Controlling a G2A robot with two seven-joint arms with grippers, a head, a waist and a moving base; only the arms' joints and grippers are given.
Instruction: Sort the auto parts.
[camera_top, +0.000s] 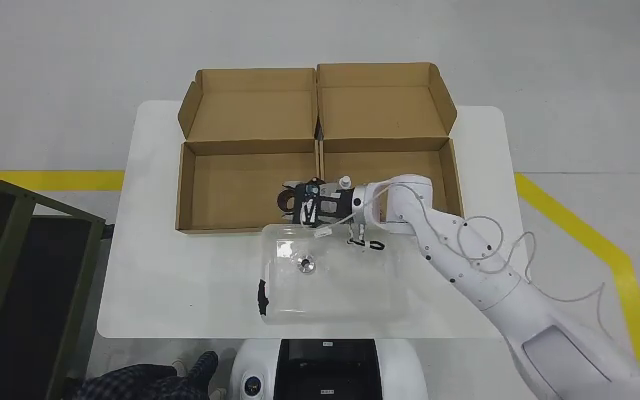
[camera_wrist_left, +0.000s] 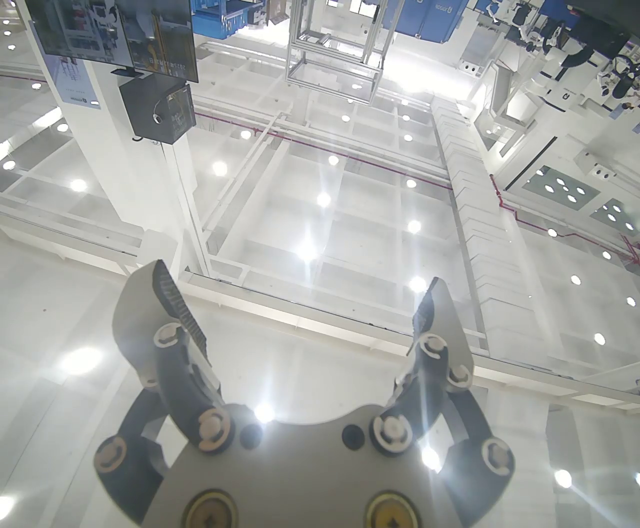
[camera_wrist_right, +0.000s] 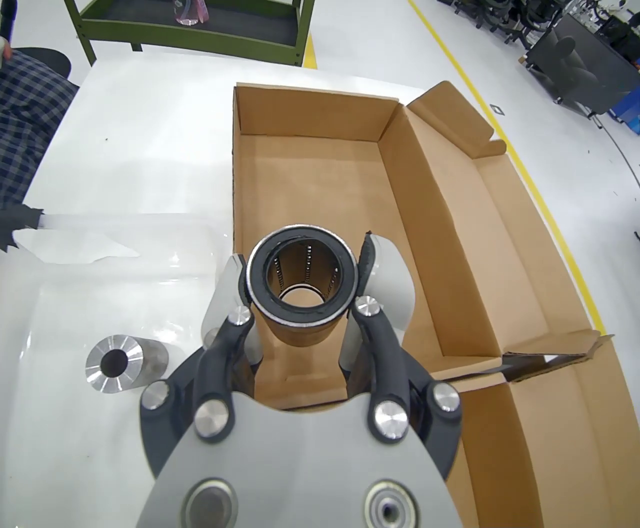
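I record the right gripper (camera_wrist_right: 303, 262) clamped on the black-rimmed bearing (camera_wrist_right: 302, 300), held over the near right part of the left cardboard box (camera_wrist_right: 320, 175). A metal bushing (camera_wrist_right: 117, 362) lies in the clear tray (camera_top: 330, 295), just near of the box on the surface (camera_top: 160, 250). The left gripper (camera_wrist_left: 297, 280) faces the ceiling, fingers apart.

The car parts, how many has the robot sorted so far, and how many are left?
Done: nothing that shows; the cardboard box floor is bare. In hand: the right gripper is shut on a black-rimmed bearing, held over that box. Left: one metal cylinder lies in the clear tray. The left gripper is open, pointing at the ceiling.
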